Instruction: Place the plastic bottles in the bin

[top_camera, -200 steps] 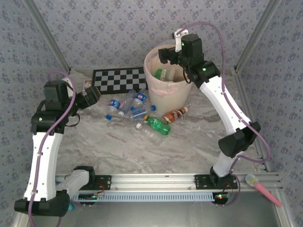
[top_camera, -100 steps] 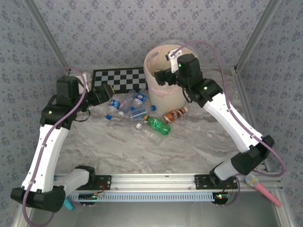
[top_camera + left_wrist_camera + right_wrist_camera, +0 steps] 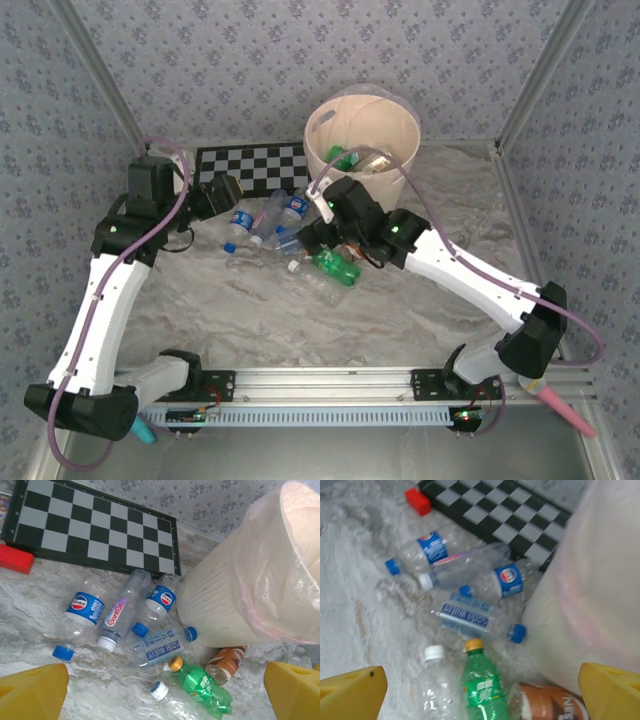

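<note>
Right end effector (image 3: 481, 692), fingers spread wide, hangs over the green soda bottle (image 3: 201, 689) at lower centre. The bottle is probably light, slick and crushable, so pinch it across the labelled middle.

The plastic bottles (image 3: 117, 615) look glossy and clear, the bin (image 3: 212, 605) matt plastic
</note>
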You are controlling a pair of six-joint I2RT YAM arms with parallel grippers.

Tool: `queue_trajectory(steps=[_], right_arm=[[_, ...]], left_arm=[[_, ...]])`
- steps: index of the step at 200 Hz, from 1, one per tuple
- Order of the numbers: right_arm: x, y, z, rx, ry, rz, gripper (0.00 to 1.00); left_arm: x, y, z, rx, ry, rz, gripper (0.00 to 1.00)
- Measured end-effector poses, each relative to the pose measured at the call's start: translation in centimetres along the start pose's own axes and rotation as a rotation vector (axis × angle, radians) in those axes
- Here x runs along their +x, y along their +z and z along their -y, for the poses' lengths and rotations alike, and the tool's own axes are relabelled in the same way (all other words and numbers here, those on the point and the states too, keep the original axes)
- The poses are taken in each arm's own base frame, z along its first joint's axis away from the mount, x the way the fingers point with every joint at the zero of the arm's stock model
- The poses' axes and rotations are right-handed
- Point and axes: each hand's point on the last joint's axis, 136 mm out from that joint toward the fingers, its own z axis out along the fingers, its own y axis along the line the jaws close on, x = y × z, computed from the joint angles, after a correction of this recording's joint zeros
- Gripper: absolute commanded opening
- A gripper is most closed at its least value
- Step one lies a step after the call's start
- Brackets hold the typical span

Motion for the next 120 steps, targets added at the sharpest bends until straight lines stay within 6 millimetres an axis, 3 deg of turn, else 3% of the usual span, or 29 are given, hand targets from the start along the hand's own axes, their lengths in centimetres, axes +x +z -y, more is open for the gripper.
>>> queue_trajectory(steps=[45, 83, 120], right_arm=[[4.8, 4.6, -2.4, -0.075, 0.02, -0.177, 0.83], [9.8, 7.9, -4.7, -0.117, -0.015, -0.358, 0.79], [13.5, 10.2, -5.5, -0.113, -0.042, -0.488, 0.75]], left_arm=[[0.3, -0.6, -0.9, -0.043, 0.027, 0.0, 1.0], [0.9, -2.9, -1.1, -0.04, 0.035, 0.036, 1.0], [1.6, -4.4, -1.5, -0.047, 0.038, 0.047, 1.0]])
